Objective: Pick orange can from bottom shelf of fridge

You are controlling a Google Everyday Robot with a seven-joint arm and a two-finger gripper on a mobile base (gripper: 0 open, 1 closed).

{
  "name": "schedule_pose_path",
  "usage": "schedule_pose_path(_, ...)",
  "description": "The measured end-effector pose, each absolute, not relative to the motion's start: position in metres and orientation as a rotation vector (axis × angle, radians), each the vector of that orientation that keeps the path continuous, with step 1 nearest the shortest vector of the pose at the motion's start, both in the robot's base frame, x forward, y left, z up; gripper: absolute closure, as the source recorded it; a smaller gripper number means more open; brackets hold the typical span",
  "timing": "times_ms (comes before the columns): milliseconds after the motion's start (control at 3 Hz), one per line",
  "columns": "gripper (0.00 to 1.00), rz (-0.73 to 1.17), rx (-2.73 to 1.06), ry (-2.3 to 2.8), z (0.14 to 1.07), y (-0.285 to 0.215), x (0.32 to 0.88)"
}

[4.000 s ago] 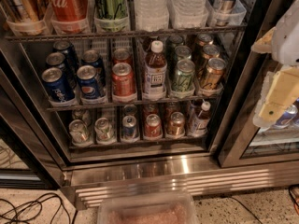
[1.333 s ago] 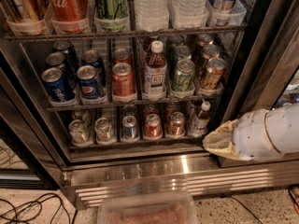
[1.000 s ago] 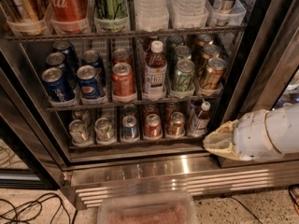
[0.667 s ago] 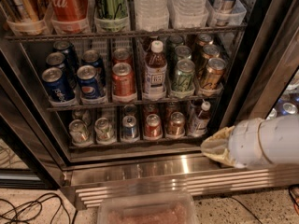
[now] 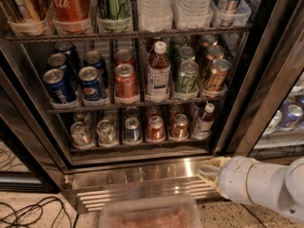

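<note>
The orange can [image 5: 179,126] stands on the bottom shelf [image 5: 142,146] of the fridge [image 5: 142,172], second lane from the right, between a red can [image 5: 155,128] and a small bottle [image 5: 203,121]. My gripper [image 5: 207,171] sits at the end of the white arm [image 5: 259,184], low at the right, in front of the metal base grille. It is below and to the right of the orange can and outside the shelf opening.
Silver short cans [image 5: 106,131] fill the left lanes of the bottom shelf. Pepsi cans [image 5: 90,82] and taller cans stand on the rack above. A dark door frame [image 5: 256,94] rises at the right. A clear plastic bin [image 5: 149,215] and floor cables [image 5: 28,212] lie below.
The arm has come down from the upper right and moved left along the base of the fridge. The cans have not moved.
</note>
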State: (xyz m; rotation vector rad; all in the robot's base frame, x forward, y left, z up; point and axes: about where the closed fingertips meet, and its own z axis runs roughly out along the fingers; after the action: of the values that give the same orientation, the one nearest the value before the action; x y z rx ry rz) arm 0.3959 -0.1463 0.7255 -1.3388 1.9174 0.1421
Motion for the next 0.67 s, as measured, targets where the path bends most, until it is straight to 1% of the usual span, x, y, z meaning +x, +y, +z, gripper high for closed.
schedule_pose_path(333, 1.00, 0.126, -1.118, 1.830, 0.7309, -0.1490, 0.4329)
schedule_pose_path(667, 1.00, 0.181, -1.022, 1.794, 0.7281, -0.1460, 0.4373)
